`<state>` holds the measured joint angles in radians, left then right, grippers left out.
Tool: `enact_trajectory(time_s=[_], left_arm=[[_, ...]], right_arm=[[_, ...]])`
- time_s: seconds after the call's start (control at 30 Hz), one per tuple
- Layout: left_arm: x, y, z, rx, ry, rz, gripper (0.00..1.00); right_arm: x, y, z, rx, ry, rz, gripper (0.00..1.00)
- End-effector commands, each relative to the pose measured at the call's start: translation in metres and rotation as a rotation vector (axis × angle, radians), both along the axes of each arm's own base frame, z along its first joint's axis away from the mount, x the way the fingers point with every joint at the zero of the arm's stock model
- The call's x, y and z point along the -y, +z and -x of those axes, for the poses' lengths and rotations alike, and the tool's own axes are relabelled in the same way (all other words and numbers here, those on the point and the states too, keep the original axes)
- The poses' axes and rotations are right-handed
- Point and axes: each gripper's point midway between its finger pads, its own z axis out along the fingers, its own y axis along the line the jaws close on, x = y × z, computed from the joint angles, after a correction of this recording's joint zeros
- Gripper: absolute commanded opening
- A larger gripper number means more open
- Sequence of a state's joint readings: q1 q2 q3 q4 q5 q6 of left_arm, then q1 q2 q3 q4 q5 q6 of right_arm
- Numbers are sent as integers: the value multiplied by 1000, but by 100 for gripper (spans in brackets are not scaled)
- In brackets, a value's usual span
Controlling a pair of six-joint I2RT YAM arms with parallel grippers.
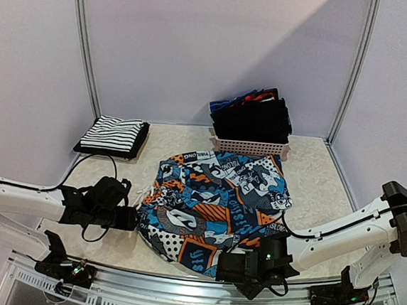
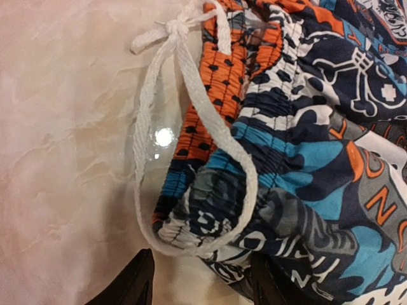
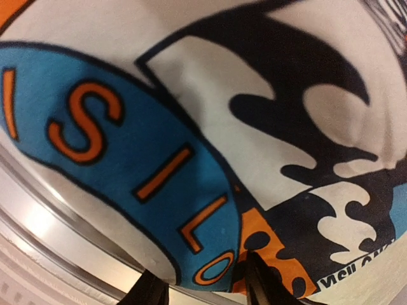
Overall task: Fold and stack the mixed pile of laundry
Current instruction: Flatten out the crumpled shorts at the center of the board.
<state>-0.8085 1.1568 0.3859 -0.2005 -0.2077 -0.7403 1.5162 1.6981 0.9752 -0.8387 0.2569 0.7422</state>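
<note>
Status: early, roughly one piece in. The white black-striped garment (image 1: 112, 136) is folded and parked at the back left of the tabletop (image 1: 316, 169), and it is read as the start of the stack. The graphic-print shorts (image 1: 217, 204) are laid out flat mid-tabletop, waistband to the left with the white drawstring (image 2: 191, 95) trailing off it. No fold is seen in them yet. The rest of the pile, the black garments (image 1: 252, 121) with bits of blue and red (image 1: 247, 97) at the back, is heaped in the pink basket (image 1: 250, 148) against the rear wall, unfolded as far as can be judged. The left gripper (image 2: 202, 254) is set at the waistband corner with its jaws roughly half apart. Bare tabletop is visible between one fingertip and the cloth, so no clamp is shown. The right gripper (image 3: 202, 267) is placed at the near hem, close to the front rail, with cloth lying between its fingertips. Whether that hem is pinched cannot be told. Remaining, by this view: shorts to be folded and stacked, then every basket item.
</note>
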Motion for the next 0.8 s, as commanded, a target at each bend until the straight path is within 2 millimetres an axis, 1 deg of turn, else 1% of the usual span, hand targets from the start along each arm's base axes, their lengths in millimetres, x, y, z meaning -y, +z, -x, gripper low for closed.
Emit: enact_trajectory(time_s=[0.0,0.03,0.13,0.17,0.23,0.3,0.37,0.43,0.47,0.63,0.7,0.73,0.77], left_arm=[[12,-6,-6,8,-23,51,53],[14,-8,-7,2,-24,52,52],[16,-17,-6,-13,-28,54,40],[21,-14,-11,11,-30,76,35],[24,-12,-15,34,-42,83,24],[26,-7,-18,58,-53,84,9],[23,0,-21,70,-41,61,0],[17,8,-19,65,-29,35,0],[16,17,-19,72,-19,33,0],[-11,54,-7,109,57,-11,0],[-17,61,-2,114,68,3,0],[-17,62,1,110,67,14,0],[-16,61,3,102,66,27,0]], right_arm=[[24,-15,-12,77,-28,96,34],[27,-16,-12,79,-35,105,28],[30,-15,-11,78,-45,107,11],[30,-13,-11,77,-46,103,8],[29,-10,-11,77,-46,95,4],[33,-3,-13,89,-46,105,0],[40,8,-18,123,-62,127,0],[47,22,-22,152,-75,149,0],[52,31,-25,169,-79,162,0],[75,73,-32,227,-118,206,0],[80,83,-34,244,-137,207,6],[81,87,-36,255,-143,205,12],[80,89,-37,264,-149,196,29]])
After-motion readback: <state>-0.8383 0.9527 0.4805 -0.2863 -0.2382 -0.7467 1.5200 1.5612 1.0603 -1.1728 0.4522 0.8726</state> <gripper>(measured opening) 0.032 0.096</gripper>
